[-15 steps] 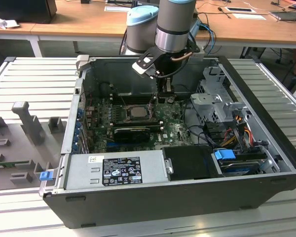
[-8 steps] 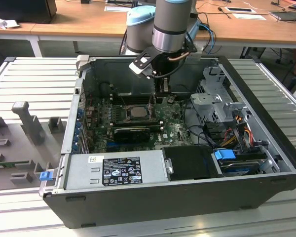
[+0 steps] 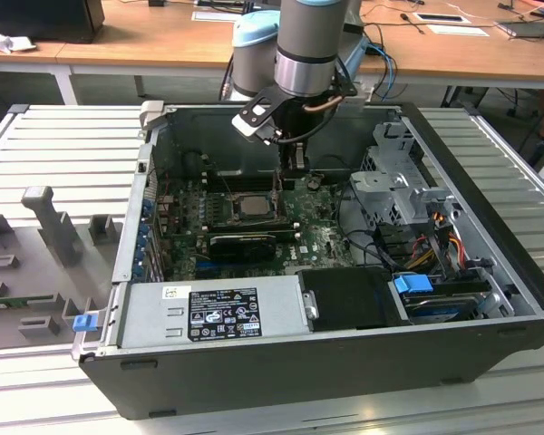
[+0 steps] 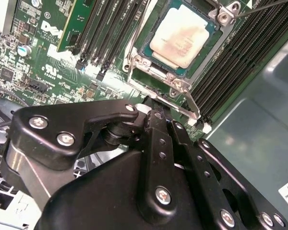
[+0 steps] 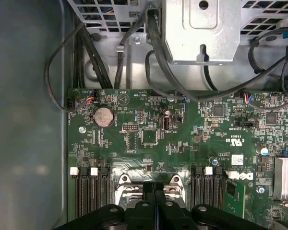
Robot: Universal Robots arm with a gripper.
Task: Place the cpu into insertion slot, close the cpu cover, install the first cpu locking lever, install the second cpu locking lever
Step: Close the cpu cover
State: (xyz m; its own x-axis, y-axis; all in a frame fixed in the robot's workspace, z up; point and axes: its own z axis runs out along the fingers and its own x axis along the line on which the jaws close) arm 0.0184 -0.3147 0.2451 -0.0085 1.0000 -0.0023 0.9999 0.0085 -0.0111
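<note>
Cpu (image 4: 182,34): lying silver face up in the insertion slot, hiding it. Computer case (image 3: 490,272) is lying open on the surface (image 3: 63,154), giving access from above. Green board (image 5: 182,139) is carrying the socket. Gripper (image 5: 153,192), jaws clenched with nothing visible between them, is hovering just beside the cover (image 4: 134,61) raised beside the chip, seemingly about to close it.

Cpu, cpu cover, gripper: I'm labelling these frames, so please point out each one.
cpu (image 4: 182,36), second wrist view, middle of its metal top face.
cpu cover (image 4: 154,72), second wrist view, frame edge beside the chip.
gripper (image 5: 155,192), first wrist view, where its fingertips meet.
</note>
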